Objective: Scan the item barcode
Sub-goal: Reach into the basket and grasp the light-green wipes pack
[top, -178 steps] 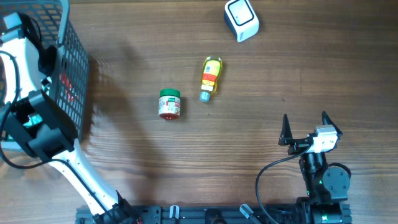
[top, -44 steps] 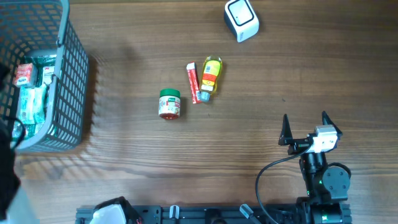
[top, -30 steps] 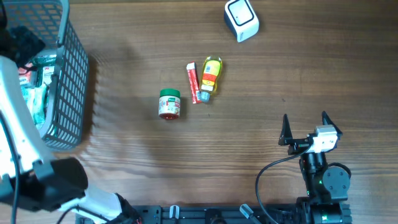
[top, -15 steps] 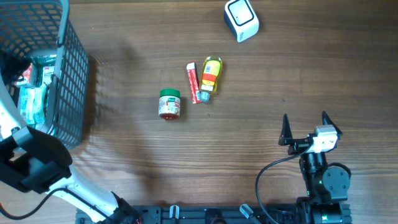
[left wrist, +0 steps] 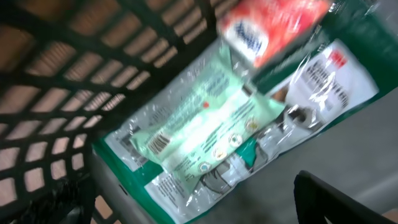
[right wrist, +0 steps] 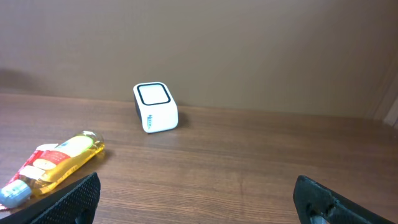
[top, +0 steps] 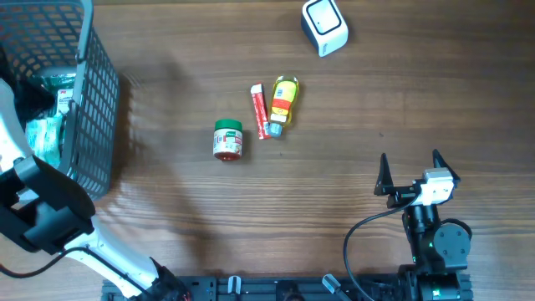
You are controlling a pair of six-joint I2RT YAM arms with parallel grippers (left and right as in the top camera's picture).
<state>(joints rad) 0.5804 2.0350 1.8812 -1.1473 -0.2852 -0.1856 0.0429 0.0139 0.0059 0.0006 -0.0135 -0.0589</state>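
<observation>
Again left gripper (left wrist: 205, 198) in upper-left basket (top: 94, 109), jaws wide, empty.
Red tube (top: 260, 111) newly mid-frame; next pick likely; right gripper (top: 410, 160) open.

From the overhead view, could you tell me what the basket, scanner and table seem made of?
Basket: probably moulded plastic, matte grey-blue, going by its thick grid walls. Scanner: white plastic, smooth rounded shell, slight sheen. Table: wood or wood-look laminate; grain shows, satin finish.
</observation>
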